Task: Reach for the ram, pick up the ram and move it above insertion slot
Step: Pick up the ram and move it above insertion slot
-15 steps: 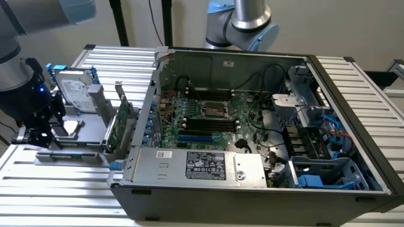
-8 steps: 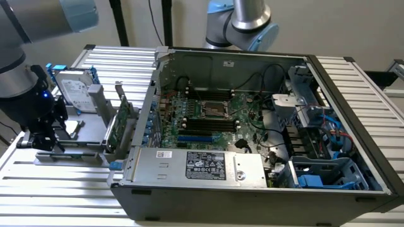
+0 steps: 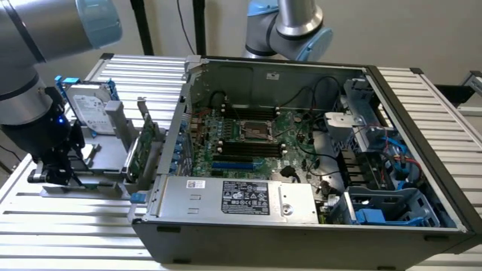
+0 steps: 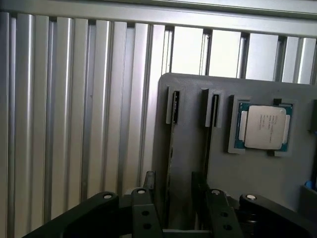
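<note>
I am at the reaching step. My black gripper (image 4: 173, 191) hangs low over the flat grey plastic holder (image 4: 190, 148) on the ribbed silver table (image 4: 69, 124). My two fingers (image 4: 148, 186) are spread apart and hold nothing. The ram (image 4: 171, 144), a long thin board standing on its edge, sits in a slot of the holder. It is between my fingers but not touching them. A second thin stick (image 4: 212, 119) stands just beside it. I think a good grab needs both fingers flat on the ram's sides, without bumping the other stick.
</note>
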Robot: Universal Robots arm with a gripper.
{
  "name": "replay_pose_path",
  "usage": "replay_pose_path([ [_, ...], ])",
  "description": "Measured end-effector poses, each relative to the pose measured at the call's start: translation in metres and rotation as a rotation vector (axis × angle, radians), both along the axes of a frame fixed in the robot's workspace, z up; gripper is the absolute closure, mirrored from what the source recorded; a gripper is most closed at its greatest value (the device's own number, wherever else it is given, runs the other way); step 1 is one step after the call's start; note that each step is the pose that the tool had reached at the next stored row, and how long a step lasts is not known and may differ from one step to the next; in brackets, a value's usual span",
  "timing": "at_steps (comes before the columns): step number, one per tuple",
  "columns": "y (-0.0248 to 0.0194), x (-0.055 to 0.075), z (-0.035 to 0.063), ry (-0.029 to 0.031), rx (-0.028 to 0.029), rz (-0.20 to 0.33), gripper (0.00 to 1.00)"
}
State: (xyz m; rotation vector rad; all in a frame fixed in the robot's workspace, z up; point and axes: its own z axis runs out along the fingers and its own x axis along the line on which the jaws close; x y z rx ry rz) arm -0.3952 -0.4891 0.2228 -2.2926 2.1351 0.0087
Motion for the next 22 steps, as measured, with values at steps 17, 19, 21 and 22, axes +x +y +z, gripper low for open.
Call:
replay_pose_path([
  [17,-0.0016,0.003,-0.0188,0.0064,0.0012,0.013,0.58],
  [19,-0.0017,0.003,-0.0193,0.0065,0.0011,0.014,0.66],
  [21,-0.0016,0.003,-0.0199,0.0065,0.0013,0.014,0.78],
  [22,-0.0016,0.003,-0.02,0.0067,0.0012,0.015,0.78],
])
